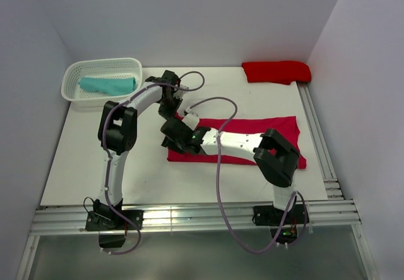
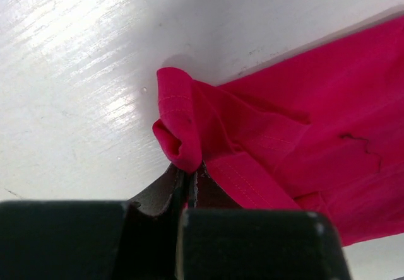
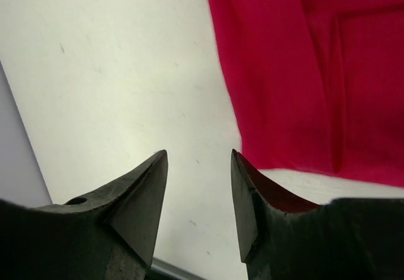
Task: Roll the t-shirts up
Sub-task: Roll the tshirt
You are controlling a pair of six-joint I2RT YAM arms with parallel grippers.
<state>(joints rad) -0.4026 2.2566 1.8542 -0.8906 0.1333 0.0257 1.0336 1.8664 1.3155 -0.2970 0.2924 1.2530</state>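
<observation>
While left gripper [image 2: 189,180] pinches crimson shirt [image 2: 315,135] by a corner, right gripper [image 3: 199,166] gapes; basket [image 1: 71,78] at far-left corner of table [image 1: 82,160], scarlet shirt [image 1: 276,72] far-right.

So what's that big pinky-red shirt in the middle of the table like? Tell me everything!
The raspberry-crimson t-shirt is soft, plain cloth with neat stitched hems. It is folded into a long strip and lies flat across the white table. Its left end is curled up into a little loop, and the left claw is shut tight on that bit. The right claw is open right by the shirt's edge and holds nothing.
</observation>
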